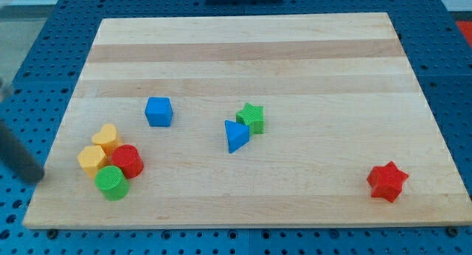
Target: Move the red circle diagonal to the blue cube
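The red circle [127, 161] sits near the board's lower left in a tight cluster, touching a yellow heart [108, 138], a yellow block [92, 159] and a green circle [112, 182]. The blue cube [158, 111] stands apart, up and to the right of the cluster. My rod is the dark blurred bar at the view's left edge; my tip [33, 179] is off the board's left side, well left of the cluster and touching no block.
A blue triangle [236, 135] and a green star [251, 117] touch near the board's middle. A red star [388, 181] lies at the lower right. The wooden board [243, 41] rests on a blue perforated table.
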You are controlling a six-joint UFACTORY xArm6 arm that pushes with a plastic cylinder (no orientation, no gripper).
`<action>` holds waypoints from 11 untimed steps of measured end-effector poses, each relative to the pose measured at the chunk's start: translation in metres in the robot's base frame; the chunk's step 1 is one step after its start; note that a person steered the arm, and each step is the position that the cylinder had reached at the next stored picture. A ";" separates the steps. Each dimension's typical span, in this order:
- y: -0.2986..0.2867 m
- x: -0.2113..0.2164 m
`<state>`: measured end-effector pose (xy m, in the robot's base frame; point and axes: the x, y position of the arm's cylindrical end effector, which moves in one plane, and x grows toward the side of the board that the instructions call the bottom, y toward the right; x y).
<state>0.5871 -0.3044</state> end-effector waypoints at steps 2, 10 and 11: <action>0.024 0.009; 0.157 -0.055; 0.192 -0.055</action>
<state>0.5321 -0.1125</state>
